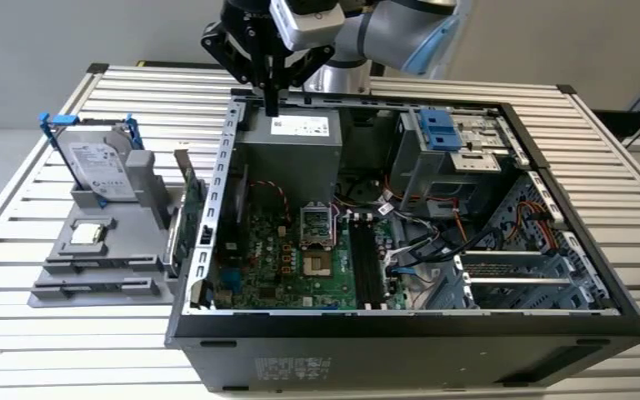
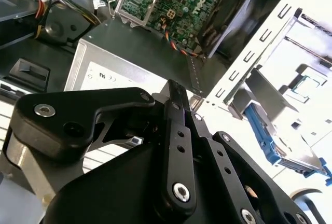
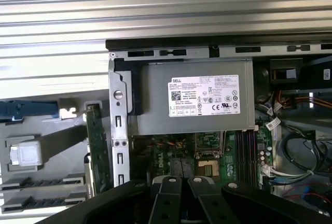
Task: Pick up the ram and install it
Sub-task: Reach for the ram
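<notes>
My gripper hangs over the back edge of the open computer case, above the grey power supply. Its two black fingers point straight down and are pressed together, as both wrist views show. The ram is hidden or out of view, and I cannot tell whether anything thin sits between the fingers. The black memory slots run along the green motherboard beside the processor socket, well below and in front of the gripper. The slots also appear in the first wrist view.
A grey fixture stands on the slatted table at the exterior view's left. It holds a silver hard drive in a blue frame and an upright green card. Cable bundles and a drive cage fill the case's right side.
</notes>
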